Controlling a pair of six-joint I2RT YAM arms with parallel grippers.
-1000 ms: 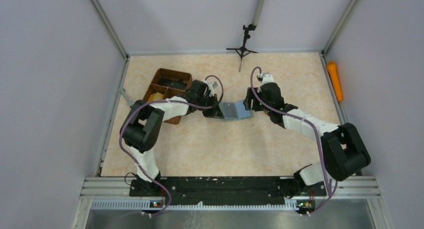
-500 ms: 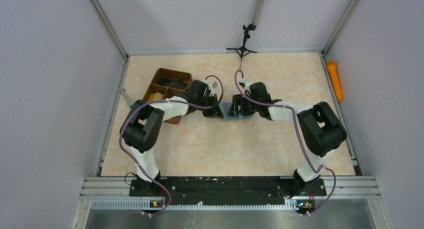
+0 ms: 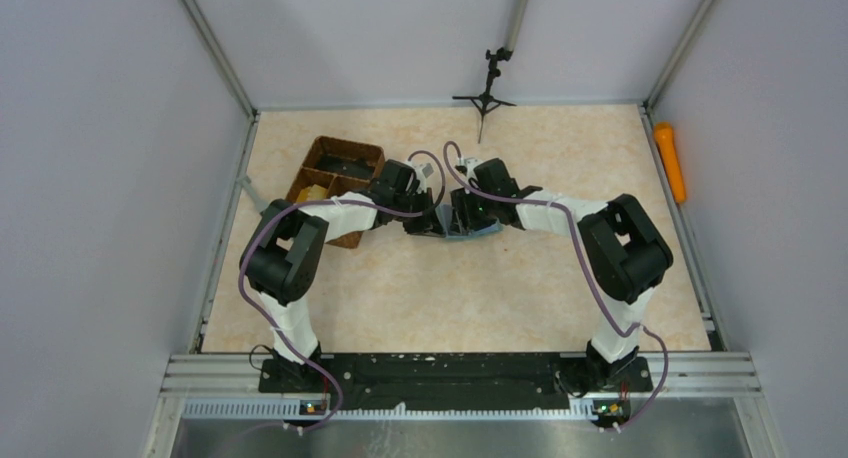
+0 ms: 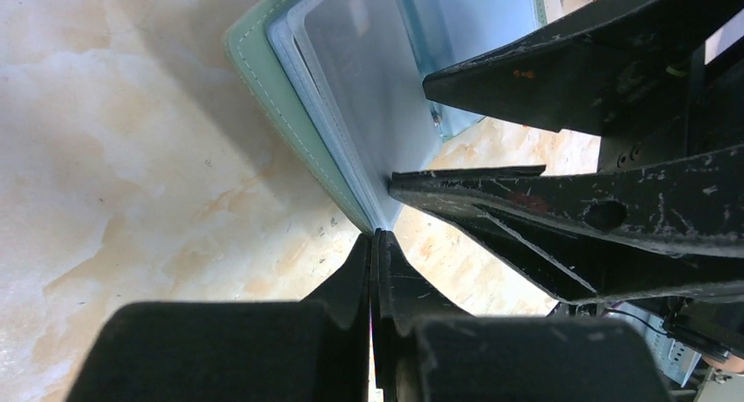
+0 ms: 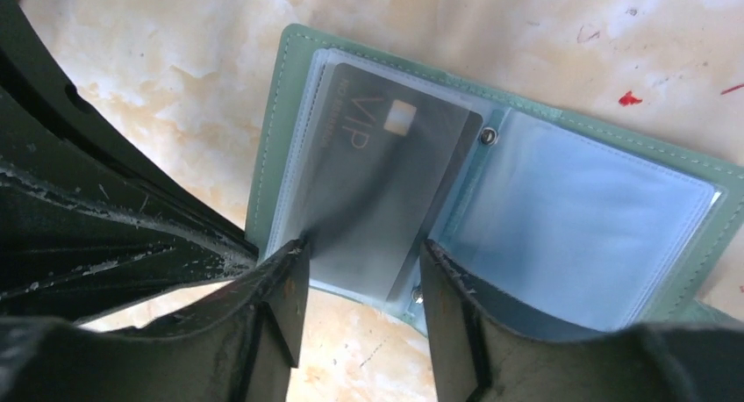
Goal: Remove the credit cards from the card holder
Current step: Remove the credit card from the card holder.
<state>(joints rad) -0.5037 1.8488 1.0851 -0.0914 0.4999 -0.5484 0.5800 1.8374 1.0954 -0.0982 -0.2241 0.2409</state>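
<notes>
Left gripper pinched shut on card holder edge. Right gripper parted, dark credit card sleeved just ahead between its fingers. Extraction step, judged: next, close on card, slide out.

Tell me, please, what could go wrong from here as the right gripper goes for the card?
1. The dark VIP card sits inside a clear sleeve. The open right gripper may pinch the sleeve and card together and drag the whole card holder.
2. The left gripper clamps only the holder's thin edge, which could slip under that pull.
3. The two grippers are very close, so their fingers might collide.
</notes>
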